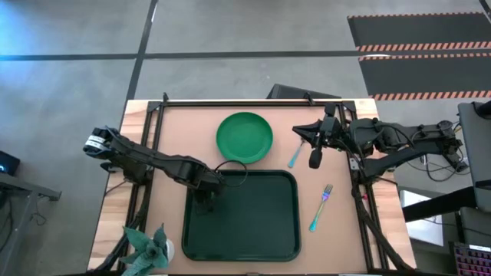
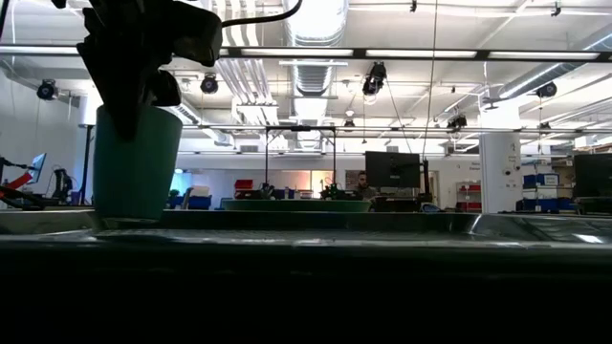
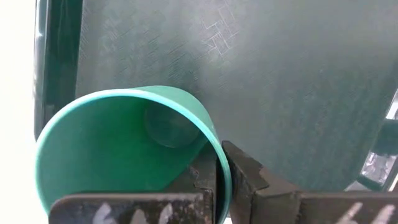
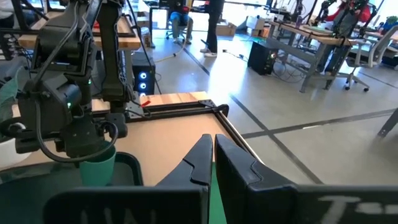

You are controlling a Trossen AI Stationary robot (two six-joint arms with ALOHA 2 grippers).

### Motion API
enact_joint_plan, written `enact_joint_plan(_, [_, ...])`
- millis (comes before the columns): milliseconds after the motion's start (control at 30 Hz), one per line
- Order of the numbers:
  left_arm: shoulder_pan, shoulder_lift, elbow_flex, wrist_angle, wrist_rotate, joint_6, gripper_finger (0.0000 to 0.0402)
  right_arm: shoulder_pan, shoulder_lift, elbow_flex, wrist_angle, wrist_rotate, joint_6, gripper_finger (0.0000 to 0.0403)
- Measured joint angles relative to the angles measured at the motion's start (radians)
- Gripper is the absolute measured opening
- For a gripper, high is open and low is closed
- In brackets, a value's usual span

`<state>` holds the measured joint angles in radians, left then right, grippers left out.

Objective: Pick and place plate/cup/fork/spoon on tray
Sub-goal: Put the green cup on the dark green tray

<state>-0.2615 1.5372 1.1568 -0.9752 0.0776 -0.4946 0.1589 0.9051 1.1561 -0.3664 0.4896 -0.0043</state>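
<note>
My left gripper is shut on the small green cup over the far left corner of the dark green tray. In the low view the cup stands upright below the gripper, at the tray's rim height. The bright green plate lies flat on the table beyond the tray. The spoon lies right of the plate. The fork lies right of the tray. My right gripper is shut and empty, just right of the spoon. My left gripper pinches the cup's rim wall, one finger inside the cup and one finger outside. The fingers come from above, pointing down. The cup is upright, mouth up; whether its base rests on the tray floor I cannot tell.
A small potted plant stands at the table's near left corner, beside the tray. Dark frame rails run along the far and side edges of the table. The tray's floor right of the cup is bare.
</note>
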Motion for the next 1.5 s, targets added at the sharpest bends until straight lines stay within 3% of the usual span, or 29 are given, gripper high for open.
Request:
enact_joint_plan(733, [-0.002, 0.002, -0.001, 0.000, 0.019, -0.027, 0.0000, 0.000, 0.001, 0.000, -0.002, 0.000, 0.001, 0.0009])
enact_joint_plan(967, [-0.003, 0.053, -0.002, 0.001, 0.019, -0.022, 0.0000, 0.000, 0.001, 0.000, -0.004, 0.000, 0.000, 0.0009])
enact_joint_plan(1233, [-0.003, 0.087, 0.001, 0.005, -0.053, 0.003, 0.0000, 0.000, 0.001, 0.000, -0.006, 0.000, -0.009, 0.0009])
enact_joint_plan(1500, [-0.002, 0.080, 0.004, 0.017, -0.057, 0.003, 0.0006, 0.000, 0.001, 0.000, -0.018, 0.000, -0.007, 0.0009])
